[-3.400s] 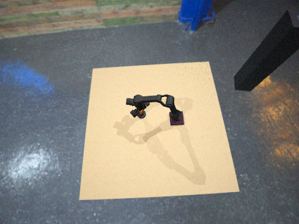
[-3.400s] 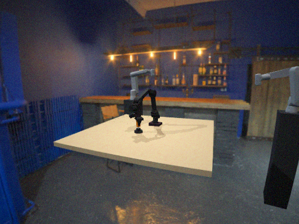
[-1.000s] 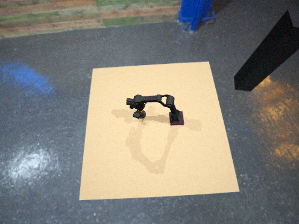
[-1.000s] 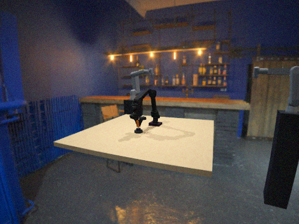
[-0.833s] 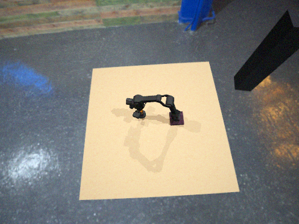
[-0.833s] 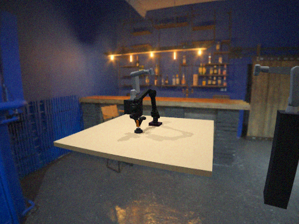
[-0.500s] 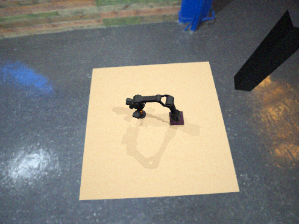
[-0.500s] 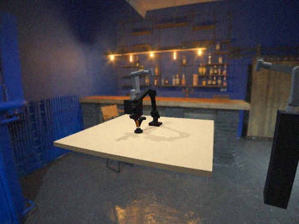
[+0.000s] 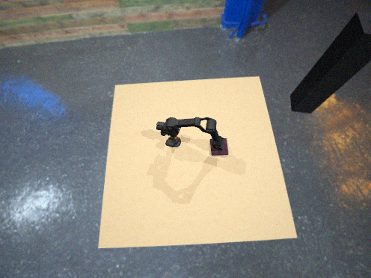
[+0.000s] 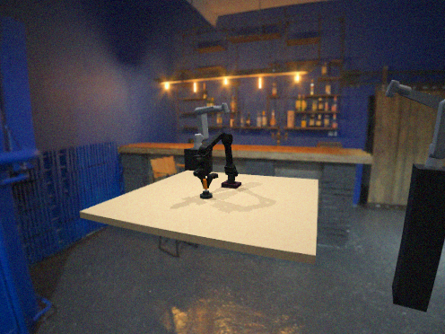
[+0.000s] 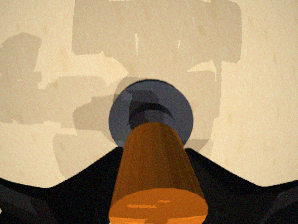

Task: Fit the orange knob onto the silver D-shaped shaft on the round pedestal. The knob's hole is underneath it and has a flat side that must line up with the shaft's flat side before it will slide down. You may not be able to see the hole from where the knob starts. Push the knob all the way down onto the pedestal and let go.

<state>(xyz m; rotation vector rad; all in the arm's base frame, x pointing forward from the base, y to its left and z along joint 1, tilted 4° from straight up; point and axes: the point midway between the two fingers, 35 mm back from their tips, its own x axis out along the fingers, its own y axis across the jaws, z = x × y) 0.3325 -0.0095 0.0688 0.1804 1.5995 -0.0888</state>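
Wrist view: I have the orange knob (image 11: 152, 167) (image 10: 205, 183) (image 9: 176, 138) gripped in the hand (image 11: 153, 153) (image 10: 206, 180) (image 9: 173, 138), between its 2 black fingers. The knob's broad end is nearest this camera, and its far end overlaps the near part of the round pedestal (image 11: 122, 112) (image 10: 206, 196) (image 9: 179, 143). Dark shadow lies across the pedestal's top. I can't make out the shaft or the knob's hole here, so I can't tell how the 2 flat sides line up.

On my exterior feed, the knob is upright above the pedestal, with a small pale part showing between them; the knob isn't down on the pedestal. The pedestal sits on the pale worktop (image 10: 269, 224) (image 9: 194, 220).

From the top, I see the 1 black arm (image 9: 187, 122) (image 10: 229, 153) reaching from its dark purple base (image 9: 225, 152) (image 10: 238, 184) to the pedestal, its hand pointing down and hiding most of the knob.
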